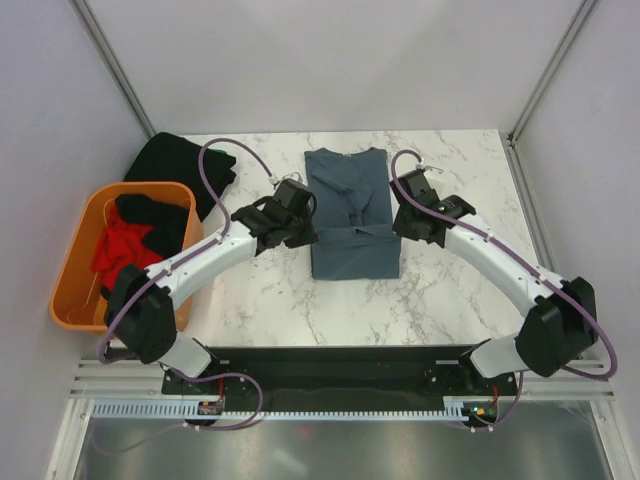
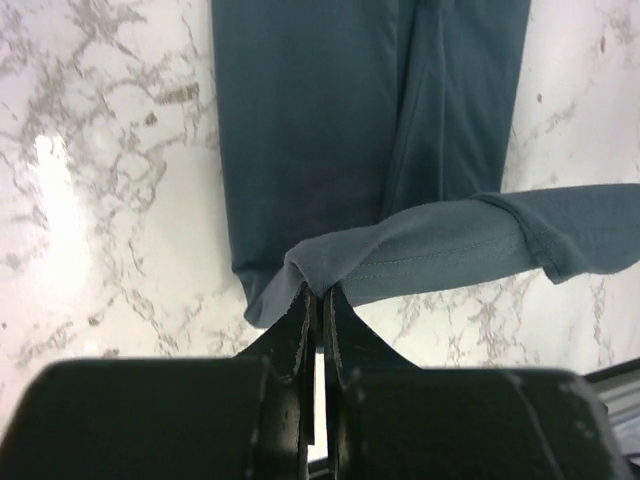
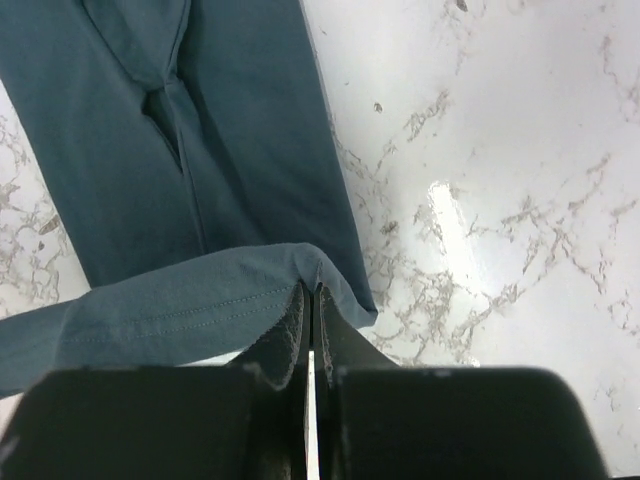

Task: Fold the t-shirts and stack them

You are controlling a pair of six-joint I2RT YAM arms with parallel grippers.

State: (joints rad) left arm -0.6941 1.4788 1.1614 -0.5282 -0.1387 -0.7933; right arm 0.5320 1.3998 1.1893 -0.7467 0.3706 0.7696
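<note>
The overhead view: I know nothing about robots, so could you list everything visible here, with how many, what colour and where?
blue-grey t-shirt: one, slate blue-grey, middle of the table, folded narrow, near hem lifted
black cloth: one heap, black, table's far left corner
basket: one, orange plastic, beside the table's left edge
red cloth: one bundle, red, inside the basket
black garment: one, black, inside the basket, beside the red
table: one, white marble pattern
walls: pale, on three sides
left arm: one, white and black, jaws shut on the hem's left corner
right arm: one, white and black, jaws shut on the hem's right corner
</note>
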